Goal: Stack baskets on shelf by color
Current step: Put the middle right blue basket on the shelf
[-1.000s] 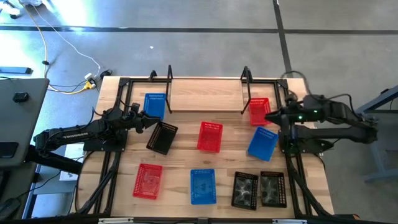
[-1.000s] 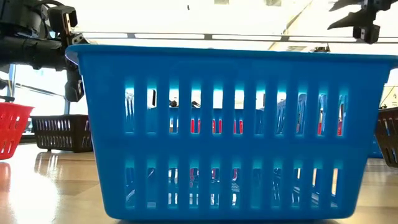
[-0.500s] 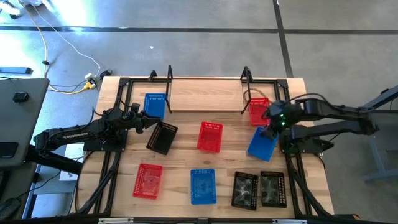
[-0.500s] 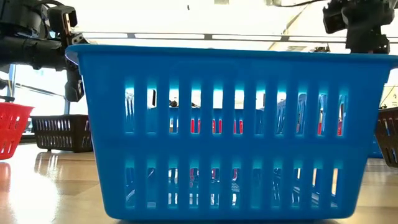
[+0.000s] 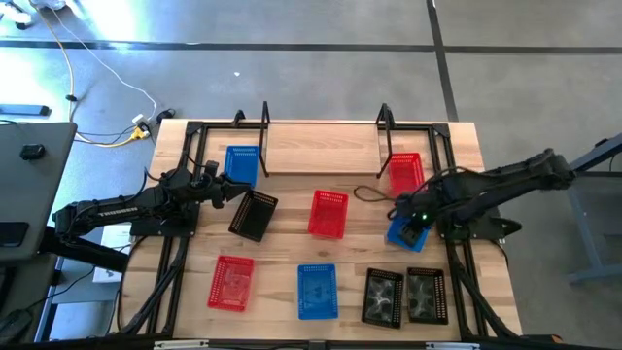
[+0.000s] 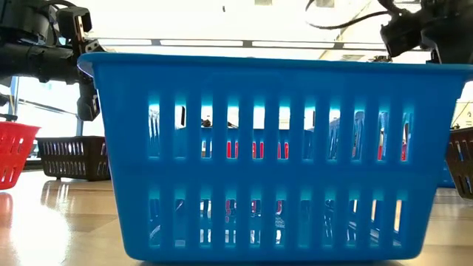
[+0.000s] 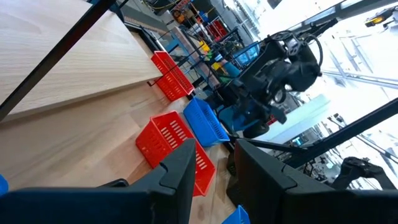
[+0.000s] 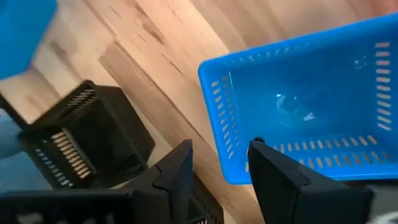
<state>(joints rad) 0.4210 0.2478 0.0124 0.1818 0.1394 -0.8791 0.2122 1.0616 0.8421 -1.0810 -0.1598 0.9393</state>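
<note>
Lowered since a second ago, the right gripper [image 5: 412,220] hangs with fingers spread over the tilted blue basket [image 5: 409,226] at the table's right. Left gripper [image 5: 236,191], also parted, waits beside a black basket [image 5: 253,215], near the empty shelf [image 5: 321,149].

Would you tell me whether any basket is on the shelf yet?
No; in the high view the shelf plank lies bare between its black uprights.
</note>
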